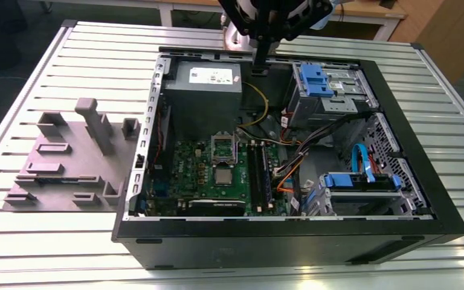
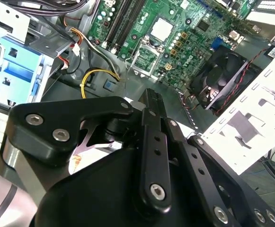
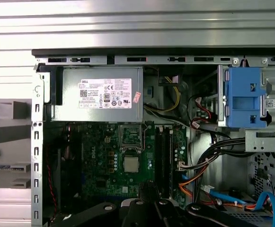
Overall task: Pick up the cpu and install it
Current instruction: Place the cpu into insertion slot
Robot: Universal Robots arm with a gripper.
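Ribbed metal slats form the bench (image 1: 70, 54), and an open computer case (image 1: 296, 232) lies flat on it; the cpu (image 1: 222, 176), a small silvery square, sits on the green board (image 1: 188, 175) near the middle of the case, just beside a hinged metal frame (image 1: 224, 145) that stands open; the gripper (image 1: 260, 71) hangs at the case's edge farthest from the exterior camera, near the grey box (image 1: 208, 81) and well apart from the cpu, its fingers (image 2: 149, 109) together with nothing seen between them; I judge the cpu light, stiff and smooth-topped but delicate underneath, best pinched gently by two opposite edges and kept level; a white label (image 3: 105, 93) with dark print and a small red sticker (image 3: 137, 97) mark the grey box; no writing can be made out on the cpu's top.
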